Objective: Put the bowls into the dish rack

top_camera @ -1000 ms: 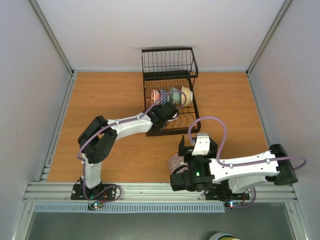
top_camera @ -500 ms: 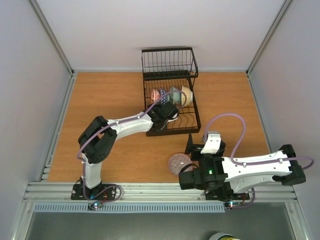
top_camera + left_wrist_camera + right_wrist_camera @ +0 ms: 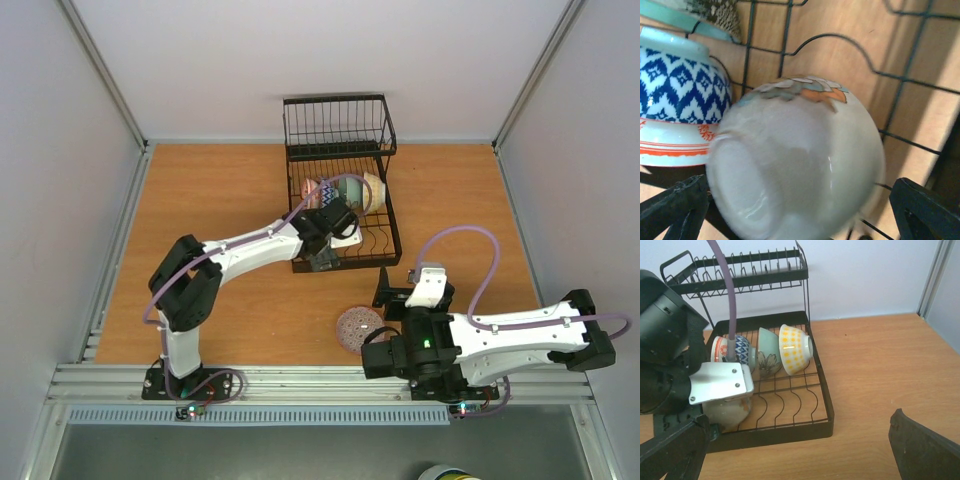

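The black wire dish rack [image 3: 380, 215] stands at the back centre. Three bowls stand on edge in its back row: blue-and-red patterned [image 3: 740, 351], pale green with a flower [image 3: 768, 357], yellow-dotted [image 3: 795, 347]. My left gripper [image 3: 325, 245] is over the rack's front left corner. A white bowl with a coloured rim [image 3: 800, 170], bottom toward the camera and blurred, lies between its spread fingers [image 3: 675, 207], with a gap on the right side. It also shows in the right wrist view [image 3: 727, 411]. A red-patterned bowl [image 3: 357, 325] sits on the table just left of my open, empty right gripper [image 3: 393, 298].
The rack's upright basket section [image 3: 337, 125] rises at the back against the wall. Bare curved tines [image 3: 790, 400] fill the rack's front right part. White walls enclose the orange table [image 3: 210, 200] on three sides.
My right arm has drawn back to the right, uncovering the red-patterned bowl on the table. My left gripper has opened and shifted toward the rack's front edge, leaving the white bowl in the rack.
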You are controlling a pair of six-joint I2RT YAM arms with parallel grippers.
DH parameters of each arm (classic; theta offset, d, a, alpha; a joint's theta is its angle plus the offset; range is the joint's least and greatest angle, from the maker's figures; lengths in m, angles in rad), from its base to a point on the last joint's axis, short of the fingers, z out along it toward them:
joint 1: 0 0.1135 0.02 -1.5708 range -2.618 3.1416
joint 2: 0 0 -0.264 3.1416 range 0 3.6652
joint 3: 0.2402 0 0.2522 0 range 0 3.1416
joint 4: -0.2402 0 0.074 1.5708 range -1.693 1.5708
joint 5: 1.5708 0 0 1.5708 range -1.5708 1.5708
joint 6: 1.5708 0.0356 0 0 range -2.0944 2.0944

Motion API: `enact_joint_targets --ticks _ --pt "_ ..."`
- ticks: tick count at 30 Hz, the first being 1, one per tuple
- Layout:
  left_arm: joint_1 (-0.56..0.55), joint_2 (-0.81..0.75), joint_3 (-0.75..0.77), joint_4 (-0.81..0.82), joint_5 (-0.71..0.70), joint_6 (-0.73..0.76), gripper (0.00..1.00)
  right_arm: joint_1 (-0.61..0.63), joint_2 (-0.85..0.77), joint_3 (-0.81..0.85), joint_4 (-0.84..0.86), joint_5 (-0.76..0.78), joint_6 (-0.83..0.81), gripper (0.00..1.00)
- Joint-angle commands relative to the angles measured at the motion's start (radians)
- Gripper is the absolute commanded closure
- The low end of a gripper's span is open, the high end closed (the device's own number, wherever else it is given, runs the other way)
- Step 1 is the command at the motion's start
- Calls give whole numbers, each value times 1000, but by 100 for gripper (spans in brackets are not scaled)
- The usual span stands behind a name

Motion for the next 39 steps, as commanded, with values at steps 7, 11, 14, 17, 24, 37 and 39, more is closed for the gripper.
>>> enact_joint_targets --ticks 7,11,14,17,24,37,39 --pt "-21 -110 15 -150 351 -39 1 8 -6 12 -188 19 20 1" --pt "-20 -175 -19 -116 425 -40 1 8 54 84 -185 -27 -92 1" --pt "-1 -268 -55 -73 511 -43 1 8 101 164 -186 -81 -209 1" --pt "70 -376 -91 -32 642 -56 1 -13 98 231 -186 -158 -306 2" --pt "247 -609 -178 53 798 -121 1 -293 98 239 -187 -302 -464 4" --pt "369 -806 -265 8 828 -121 1 -806 327 367 297 -387 -1198 1" --pt "384 -824 -273 5 833 -124 1 -863 251 306 467 -555 -1300 1"
